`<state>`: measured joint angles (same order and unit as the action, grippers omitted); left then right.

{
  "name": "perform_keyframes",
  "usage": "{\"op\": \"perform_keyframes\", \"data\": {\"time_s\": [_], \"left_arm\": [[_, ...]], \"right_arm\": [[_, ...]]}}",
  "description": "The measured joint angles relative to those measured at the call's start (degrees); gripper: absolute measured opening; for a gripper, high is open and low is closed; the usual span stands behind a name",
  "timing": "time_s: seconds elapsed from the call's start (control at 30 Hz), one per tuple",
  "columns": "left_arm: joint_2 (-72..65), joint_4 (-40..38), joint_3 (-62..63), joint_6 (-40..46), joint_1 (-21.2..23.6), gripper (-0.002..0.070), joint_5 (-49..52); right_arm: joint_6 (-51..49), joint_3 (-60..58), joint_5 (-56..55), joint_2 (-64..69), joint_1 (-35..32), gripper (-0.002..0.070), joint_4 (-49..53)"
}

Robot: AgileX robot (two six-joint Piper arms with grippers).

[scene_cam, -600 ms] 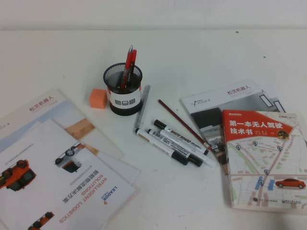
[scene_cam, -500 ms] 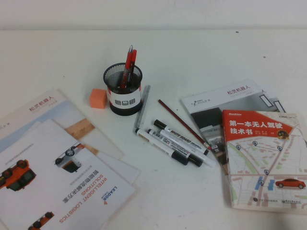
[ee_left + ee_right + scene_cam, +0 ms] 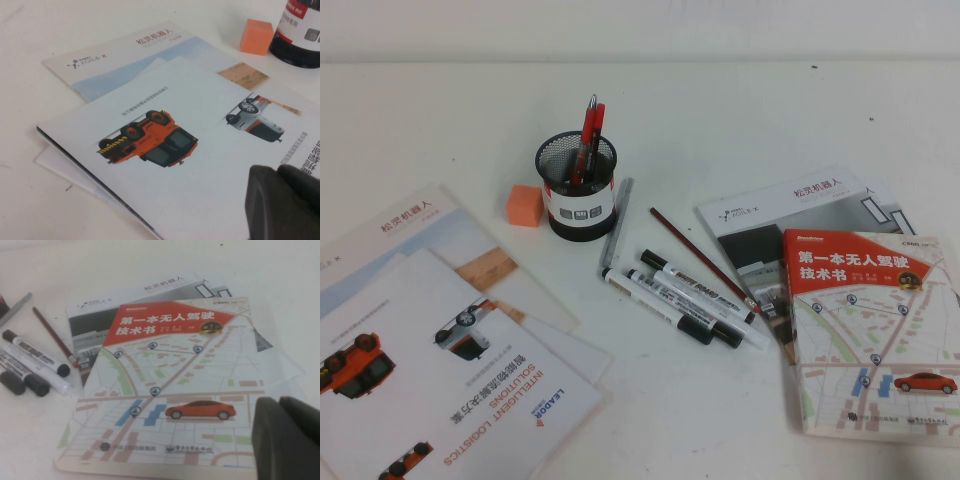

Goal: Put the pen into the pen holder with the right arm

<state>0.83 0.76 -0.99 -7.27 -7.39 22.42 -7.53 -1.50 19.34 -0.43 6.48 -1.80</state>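
Step in hand: the start, as I judge it; no white-barrelled whiteboard marker with black cap has been lifted, and neither arm appears in the high view.
Right gripper: black, two-fingered, hanging over the near corner of the red-and-white book with a street-map cover; its fingers are pressed together and hold nothing.
Left gripper: black, parked over the white brochure printed with an orange vehicle; whether its fingers are parted I cannot tell.
Pen: several such markers lie side by side on the white bench, touching one another, well off to the left of the right gripper, beyond the book's edge.
Beside them: a thin dark-red pencil on the gripper's side, a slim silver-grey pen on the far side.
Pen holder: the small round black wire-mesh cup with a white label band stands upright farther from the right gripper than the markers, with red pens already inside.
Other: a small orange cube sits just beside the cup.
Next move calls for: parting the fingers, travelling left across the book, then descending on one marker's barrel without disturbing its neighbours.
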Motion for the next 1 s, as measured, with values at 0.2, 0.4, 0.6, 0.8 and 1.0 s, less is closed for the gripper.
{"op": "perform_keyframes", "data": {"time_s": [0.2, 0.4, 0.6, 0.8, 1.0], "left_arm": [[0.0, 0.0, 0.0, 0.0, 0.0, -0.0002, 0.0], [0.0, 0.0, 0.0, 0.0, 0.0, -0.0002, 0.0], [0.0, 0.0, 0.0, 0.0, 0.0, -0.0002, 0.0], [0.0, 0.0, 0.0, 0.0, 0.0, -0.0003, 0.0], [0.0, 0.0, 0.0, 0.0, 0.0, -0.0003, 0.0]], "right_arm": [[0.0, 0.0, -2.3, 0.0, 0.0, -0.0019, -5.4], [0.0, 0.0, -8.0, 0.0, 0.0, -0.0019, -15.3], [0.0, 0.0, -10.5, 0.0, 0.0, -0.0019, -45.7], [1.7, 0.0, -11.6, 0.0, 0.0, -0.0019, -52.0], [9.7, 0.2, -8.4, 0.0, 0.0, -0.0019, -51.2]]}}
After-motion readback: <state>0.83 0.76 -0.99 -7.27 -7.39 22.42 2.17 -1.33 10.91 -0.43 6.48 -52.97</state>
